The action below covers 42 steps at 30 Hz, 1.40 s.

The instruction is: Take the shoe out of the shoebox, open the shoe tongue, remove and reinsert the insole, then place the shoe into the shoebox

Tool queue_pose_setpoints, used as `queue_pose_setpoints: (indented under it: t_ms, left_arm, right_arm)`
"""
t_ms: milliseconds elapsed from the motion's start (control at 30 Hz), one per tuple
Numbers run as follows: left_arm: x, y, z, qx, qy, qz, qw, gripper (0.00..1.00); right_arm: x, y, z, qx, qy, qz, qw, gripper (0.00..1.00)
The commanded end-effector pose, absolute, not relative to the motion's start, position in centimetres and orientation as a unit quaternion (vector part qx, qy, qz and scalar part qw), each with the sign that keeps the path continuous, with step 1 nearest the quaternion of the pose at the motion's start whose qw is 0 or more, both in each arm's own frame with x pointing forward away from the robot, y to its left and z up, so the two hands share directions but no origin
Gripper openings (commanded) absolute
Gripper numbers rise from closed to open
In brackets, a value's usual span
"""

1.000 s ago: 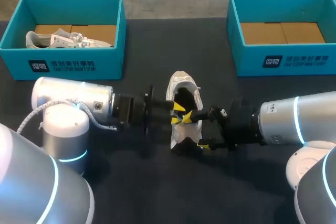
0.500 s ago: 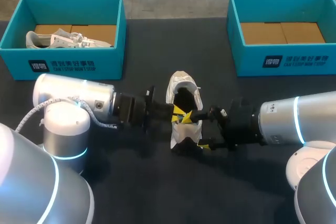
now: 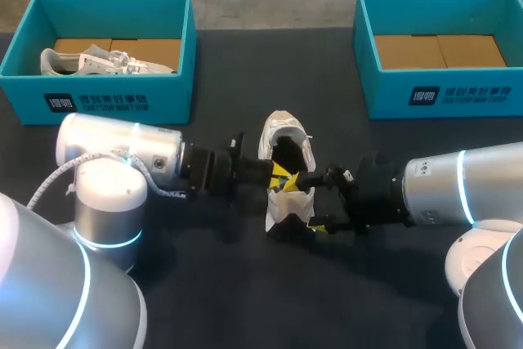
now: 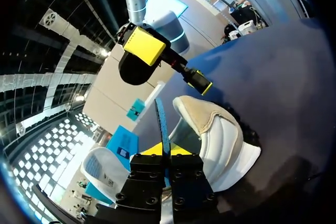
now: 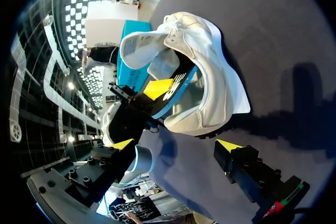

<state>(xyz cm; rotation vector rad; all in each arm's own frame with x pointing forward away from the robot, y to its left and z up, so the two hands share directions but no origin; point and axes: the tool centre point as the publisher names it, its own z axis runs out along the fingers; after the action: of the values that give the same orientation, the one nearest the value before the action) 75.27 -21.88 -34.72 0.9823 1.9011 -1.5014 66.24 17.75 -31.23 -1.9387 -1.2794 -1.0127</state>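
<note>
Left claw (image 4: 166, 150) clamped on the blue insole (image 4: 161, 119) at the white shoe (image 5: 210, 61) opening, right claw (image 5: 175, 145) spread wide by its heel, teal shoeboxes (image 3: 122, 96) behind on the worktop (image 3: 229, 284).

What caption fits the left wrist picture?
Left claw pinches the blue insole at the white shoe; right claw open beyond.

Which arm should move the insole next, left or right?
Left. Its pincer is pinched on the insole, which stands in the shoe. The right pincer is open by the shoe and grips nothing, so it would probably have to reach in first.
</note>
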Motion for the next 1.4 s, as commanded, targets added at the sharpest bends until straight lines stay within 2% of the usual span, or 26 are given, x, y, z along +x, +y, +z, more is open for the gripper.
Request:
queue_pose_setpoints:
  t_ms: [33, 100, 133, 167, 267, 333, 400, 433, 567, 667, 800, 833, 867, 900, 1400]
  left_arm:
    - [75.5, -22.2, -34.8, 0.364, 0.703, -0.553, 0.26, 0.0]
    - [75.4, -22.1, -34.8, 0.362, 0.703, -0.554, 0.259, 0.0]
    - [75.3, -22.0, -34.7, 0.36, 0.703, -0.555, 0.259, 0.09]
    - [75.2, -21.9, -34.6, 0.358, 0.703, -0.558, 0.258, 0.27]
    - [74.7, -21.6, -34.2, 0.351, 0.7, -0.567, 0.256, 0.56]
    - [74.4, -21.4, -34.0, 0.351, 0.698, -0.569, 0.256, 0.62]
    - [74.2, -21.2, -33.9, 0.352, 0.697, -0.57, 0.256, 0.63]
    - [74.0, -21.2, -33.8, 0.352, 0.696, -0.572, 0.256, 0.63]
    - [73.7, -21.1, -33.5, 0.355, 0.691, -0.575, 0.256, 0.48]
    - [73.4, -21.1, -33.5, 0.357, 0.689, -0.577, 0.255, 0.32]
    - [73.2, -21.3, -33.6, 0.361, 0.688, -0.576, 0.251, 0.2]
    - [73.1, -21.4, -33.6, 0.363, 0.689, -0.576, 0.249, 0.15]
    - [73.1, -21.4, -33.6, 0.363, 0.689, -0.575, 0.249, 0.03]
    - [73.1, -21.4, -33.6, 0.364, 0.689, -0.575, 0.249, 0.0]
    - [74.6, -20.8, -34.8, 0.368, 0.682, -0.584, 0.242, 0.0]
  right_arm:
    - [66.1, 18.1, -31.1, -0.733, -0.482, -0.38, 0.295, 1.0]
    - [66.1, 18.1, -31.1, -0.733, -0.482, -0.38, 0.295, 1.0]
    - [66.1, 18.1, -31.1, -0.733, -0.482, -0.38, 0.295, 1.0]
    - [66.1, 18.1, -31.1, -0.733, -0.482, -0.38, 0.295, 1.0]
    - [66.1, 18.1, -31.1, -0.733, -0.482, -0.38, 0.295, 1.0]
    - [66.1, 18.1, -31.1, -0.733, -0.482, -0.38, 0.295, 1.0]
    - [66.1, 18.1, -31.1, -0.733, -0.482, -0.38, 0.295, 1.0]
    - [66.1, 18.1, -31.1, -0.733, -0.482, -0.38, 0.295, 1.0]
    - [66.1, 18.1, -31.1, -0.733, -0.482, -0.38, 0.295, 1.0]
    - [66.1, 18.1, -31.1, -0.733, -0.482, -0.38, 0.295, 1.0]
    - [66.1, 18.1, -31.1, -0.733, -0.482, -0.38, 0.295, 1.0]
    - [66.1, 18.1, -31.1, -0.733, -0.482, -0.38, 0.295, 1.0]
    - [66.1, 18.1, -31.1, -0.733, -0.482, -0.38, 0.295, 1.0]
    - [66.1, 18.1, -31.1, -0.733, -0.482, -0.38, 0.295, 1.0]
    - [66.1, 18.1, -31.1, -0.733, -0.482, -0.38, 0.295, 1.0]
